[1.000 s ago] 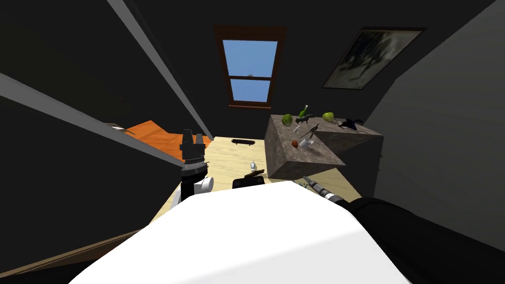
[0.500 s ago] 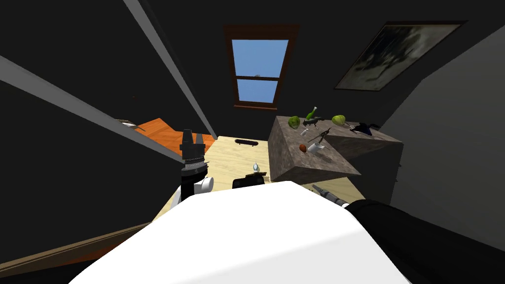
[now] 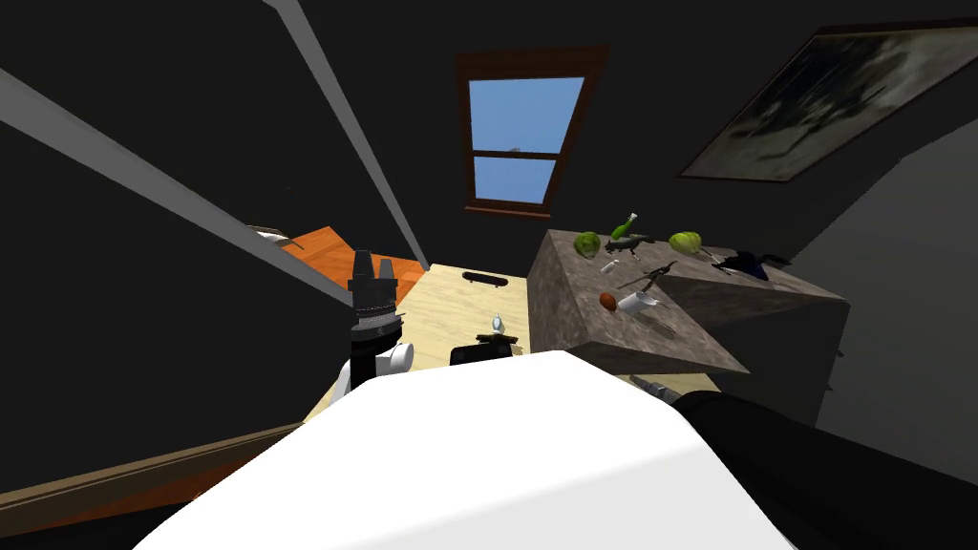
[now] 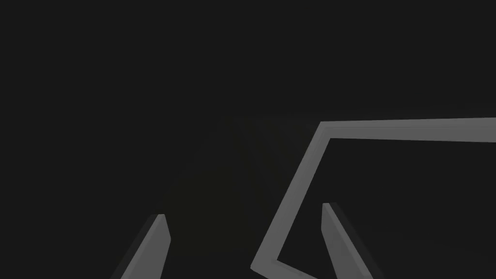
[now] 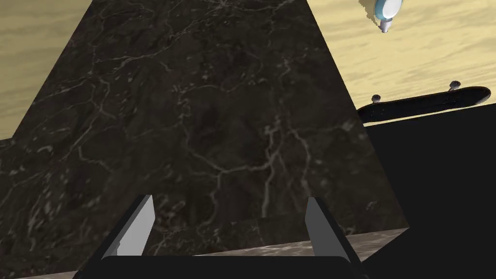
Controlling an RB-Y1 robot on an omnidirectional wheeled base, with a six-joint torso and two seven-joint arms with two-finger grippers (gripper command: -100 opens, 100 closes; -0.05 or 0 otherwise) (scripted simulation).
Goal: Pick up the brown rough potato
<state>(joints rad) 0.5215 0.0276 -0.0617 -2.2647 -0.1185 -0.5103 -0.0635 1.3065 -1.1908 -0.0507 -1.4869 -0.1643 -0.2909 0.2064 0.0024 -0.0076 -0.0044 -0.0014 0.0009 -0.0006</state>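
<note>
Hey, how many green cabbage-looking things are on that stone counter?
2. One cabbage sits on the counter just left of the green bottle; the other cabbage sits right of that bottle. More could be hidden behind the clutter.

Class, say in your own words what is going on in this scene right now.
A two-armed robot faces a stone counter with nothing in hand. The brown potato lies on its top beside a white mug, untouched. The right pincer is open and points at the counter's dark veined side, apart from the potato. The left pincer is open too, raised at the robot's left. A skateboard lies on the floor to the left of the counter.
</note>
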